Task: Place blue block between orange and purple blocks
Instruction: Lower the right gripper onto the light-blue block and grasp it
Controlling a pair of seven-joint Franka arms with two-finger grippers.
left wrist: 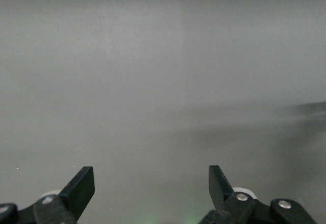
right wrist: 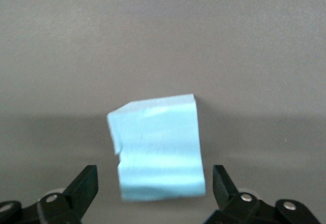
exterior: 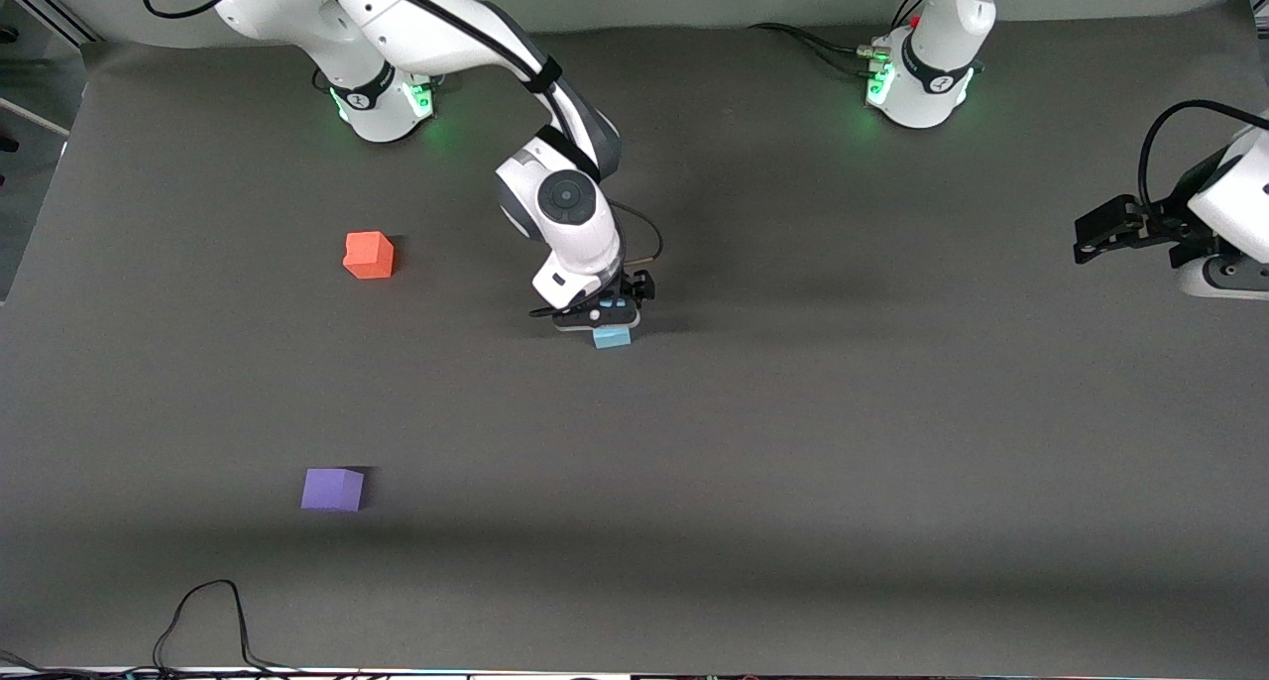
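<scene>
Purple block point(exterior: 332, 489); R hand point(exterior: 602, 320) over blue block point(exterior: 612, 338)

A robotics lab; two bench-mounted arms point(exterior: 555, 204) on grey matting point(exterior: 793, 462).

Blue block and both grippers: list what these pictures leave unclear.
- Blue block: front view, top hidden under the right gripper; right wrist view, lower edge blurred.
- Right gripper: how far its fingers are above the table is unseen.
- Left gripper: its arm is cut off by the front view's edge.

Bare table point(exterior: 327, 363) separates orange block point(exterior: 368, 255) and purple block point(exterior: 333, 489), apparently unobstructed.
</scene>
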